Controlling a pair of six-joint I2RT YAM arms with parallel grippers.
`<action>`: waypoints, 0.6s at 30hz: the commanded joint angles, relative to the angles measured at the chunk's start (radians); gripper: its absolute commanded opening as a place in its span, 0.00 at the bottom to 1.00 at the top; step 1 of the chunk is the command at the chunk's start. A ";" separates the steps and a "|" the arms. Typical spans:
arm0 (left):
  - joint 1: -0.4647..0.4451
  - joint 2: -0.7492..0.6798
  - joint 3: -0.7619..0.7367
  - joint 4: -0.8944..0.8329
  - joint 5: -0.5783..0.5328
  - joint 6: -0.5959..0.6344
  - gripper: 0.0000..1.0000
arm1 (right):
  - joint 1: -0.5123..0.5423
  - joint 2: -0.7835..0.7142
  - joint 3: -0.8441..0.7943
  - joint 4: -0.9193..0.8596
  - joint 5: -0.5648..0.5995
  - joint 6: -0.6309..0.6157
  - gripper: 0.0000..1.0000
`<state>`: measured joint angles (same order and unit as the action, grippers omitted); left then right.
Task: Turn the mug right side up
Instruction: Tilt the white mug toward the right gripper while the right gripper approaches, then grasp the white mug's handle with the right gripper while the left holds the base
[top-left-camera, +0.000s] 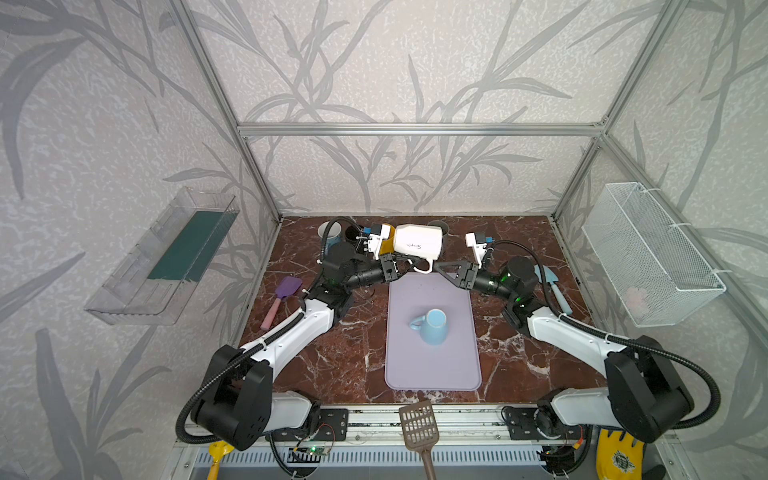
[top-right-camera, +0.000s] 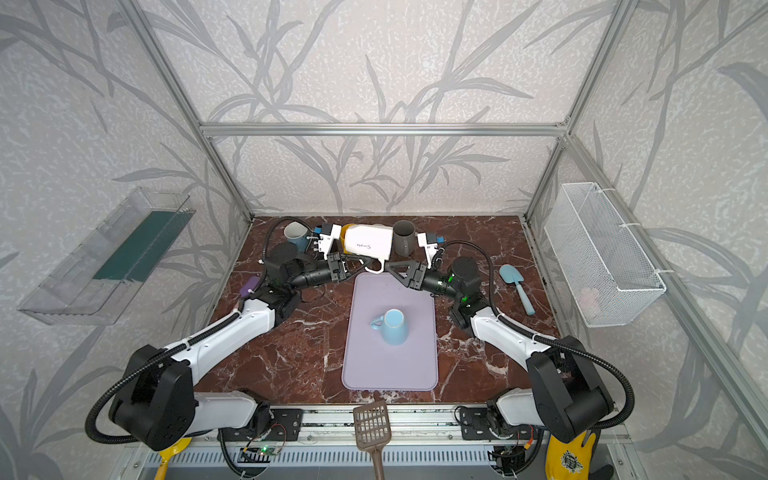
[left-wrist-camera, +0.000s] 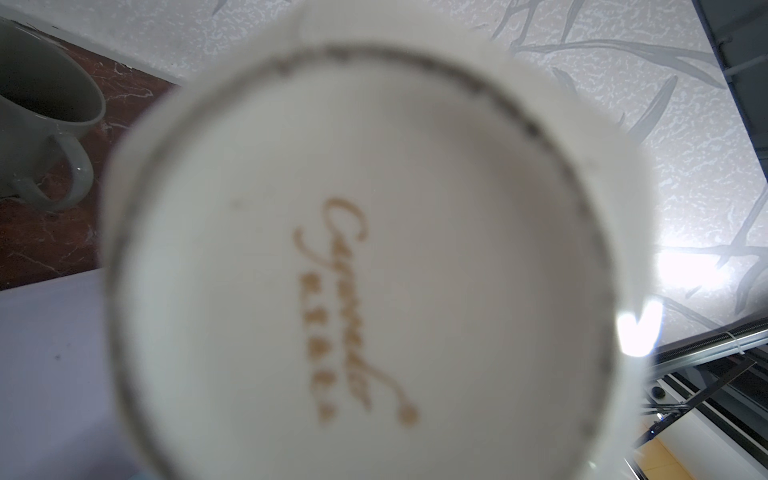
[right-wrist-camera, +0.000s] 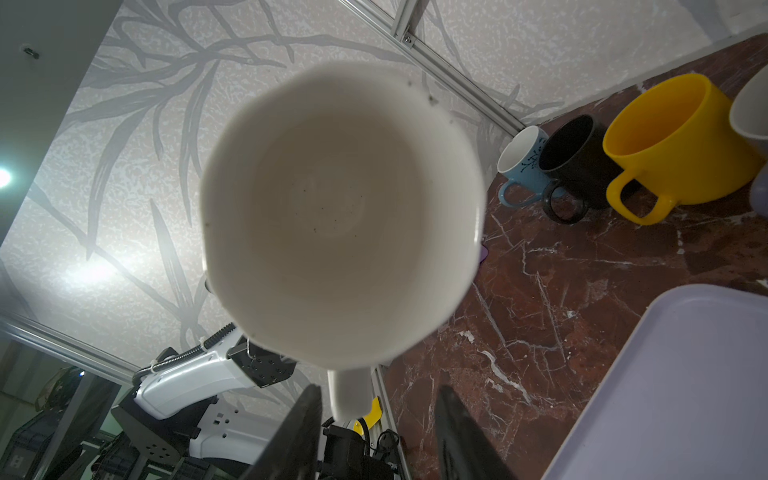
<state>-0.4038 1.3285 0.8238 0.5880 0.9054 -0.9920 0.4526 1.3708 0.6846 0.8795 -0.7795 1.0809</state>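
A white mug (top-left-camera: 417, 245) hangs on its side above the far end of the table, mouth to the right, base to the left. My left gripper (top-left-camera: 405, 262) is shut on its handle (top-left-camera: 422, 266) from the left. The mug's base (left-wrist-camera: 353, 249) fills the left wrist view and hides the fingers. My right gripper (right-wrist-camera: 380, 432) faces the mug's mouth (right-wrist-camera: 340, 216) and stands open, with the handle (right-wrist-camera: 349, 390) between its fingers, close to one of them. A light blue mug (top-left-camera: 434, 328) stands upside down on the purple mat (top-left-camera: 432, 365).
Upright mugs line the back edge: blue-and-white (right-wrist-camera: 521, 166), black (right-wrist-camera: 575, 162), yellow (right-wrist-camera: 681, 141), grey (top-right-camera: 403, 237). A purple spatula (top-left-camera: 282, 295) lies left, a blue scoop (top-left-camera: 552, 286) right, a brown slotted spatula (top-left-camera: 419, 424) in front. A wire basket (top-left-camera: 648, 253) hangs on the right wall.
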 joint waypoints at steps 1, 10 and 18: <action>0.003 -0.039 0.011 0.160 0.038 -0.013 0.00 | 0.012 0.024 0.025 0.105 -0.018 0.039 0.43; 0.003 -0.050 0.007 0.140 0.038 0.000 0.00 | 0.034 0.089 0.051 0.233 -0.023 0.109 0.39; 0.003 -0.059 0.001 0.156 0.047 -0.007 0.00 | 0.038 0.103 0.061 0.268 -0.009 0.125 0.39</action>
<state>-0.3985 1.3270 0.8158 0.6071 0.9195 -0.9966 0.4870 1.4712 0.7124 1.0794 -0.7868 1.1950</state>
